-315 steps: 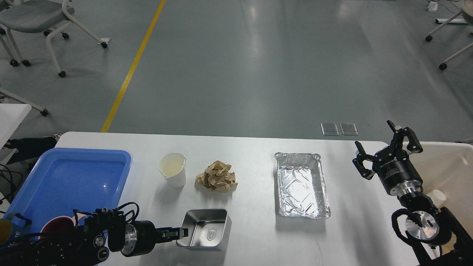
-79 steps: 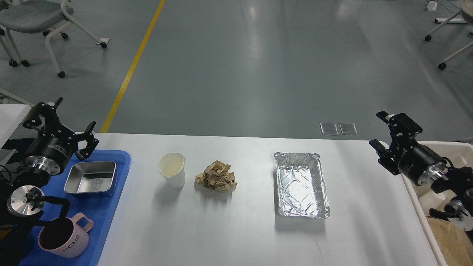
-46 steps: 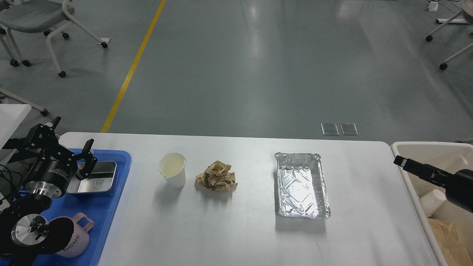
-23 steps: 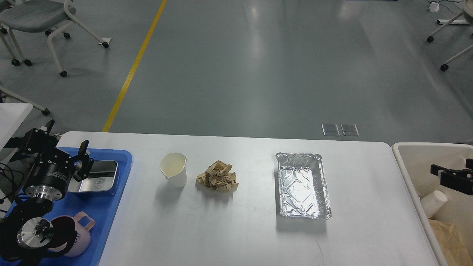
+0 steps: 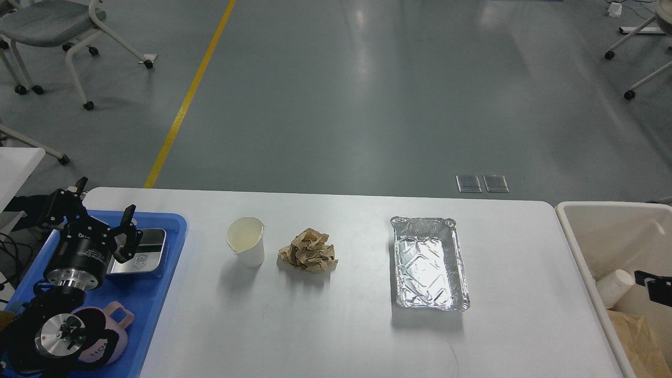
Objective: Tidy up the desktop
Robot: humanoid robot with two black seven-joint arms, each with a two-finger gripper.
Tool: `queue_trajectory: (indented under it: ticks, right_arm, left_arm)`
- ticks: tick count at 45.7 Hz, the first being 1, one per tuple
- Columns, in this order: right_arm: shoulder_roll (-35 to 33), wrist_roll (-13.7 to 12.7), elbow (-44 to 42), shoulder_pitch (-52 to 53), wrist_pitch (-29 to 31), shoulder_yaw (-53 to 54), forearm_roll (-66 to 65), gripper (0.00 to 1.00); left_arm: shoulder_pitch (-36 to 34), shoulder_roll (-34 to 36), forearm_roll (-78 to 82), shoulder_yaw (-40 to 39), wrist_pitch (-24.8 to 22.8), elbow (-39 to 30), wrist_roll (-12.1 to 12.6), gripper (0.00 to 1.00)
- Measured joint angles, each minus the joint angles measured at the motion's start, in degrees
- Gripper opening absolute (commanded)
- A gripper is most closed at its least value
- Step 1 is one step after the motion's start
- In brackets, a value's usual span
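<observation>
The white desktop (image 5: 341,331) carries a white paper cup (image 5: 245,241), a crumpled ball of brown paper (image 5: 308,251) and an empty foil tray (image 5: 429,262). My left gripper (image 5: 97,212) hovers open over the back of the blue tray (image 5: 155,299), holding nothing. Just right of it, inside that tray, lies a steel box (image 5: 144,251). A pink mug (image 5: 107,338) stands in the tray's front, partly hidden by my left arm. Of my right gripper (image 5: 653,283) only a small black piece shows at the right edge, over the cream bin (image 5: 577,247).
The cream bin holds a white paper cup (image 5: 614,287) and brown paper (image 5: 638,341). Beyond the table's far edge is grey floor with a yellow line (image 5: 189,94) and wheeled chairs (image 5: 63,31).
The steel box went from the table front into the blue tray and my left gripper let it go. My right arm pulled back down to the right edge.
</observation>
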Motion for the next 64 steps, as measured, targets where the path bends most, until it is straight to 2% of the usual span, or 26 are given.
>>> queue_trajectory:
  ticks: [10, 23, 28, 44, 53, 64]
  right_arm:
    - [-0.22, 0.04, 0.24, 0.19, 0.64, 0.11, 1.22, 1.00]
    - [8.84, -0.75, 0.29, 3.23, 5.57, -0.14, 22.26, 1.00]
    - [11.96, -1.22, 0.19, 3.28, 6.09, -0.25, 26.41, 1.00]
    - [22.75, -4.32, -0.02, 1.79, 5.81, -4.08, 38.05, 1.00]
    - [27.58, -8.66, 0.33, 0.43, 2.68, -5.23, 44.32, 1.00]
    - [33.01, -10.86, 2.06, -1.05, 2.10, -5.34, 48.26, 1.00]
  left_arm:
    - [0.06, -0.01, 0.01, 0.00, 0.01, 1.07, -0.06, 0.96]
    - [0.04, -0.23, 0.11, 0.09, 0.20, 1.42, 0.06, 0.96]
    - [0.10, -0.24, 0.17, 0.09, 0.22, 1.44, 0.18, 0.96]
    - [0.06, -0.26, 0.18, 0.09, 0.62, 1.53, 0.44, 0.96]
    - [0.06, -0.30, 0.17, 0.26, 0.79, 1.53, 0.53, 0.96]
    - [0.05, -0.32, 0.10, 2.04, 0.85, 1.53, 0.54, 0.96]
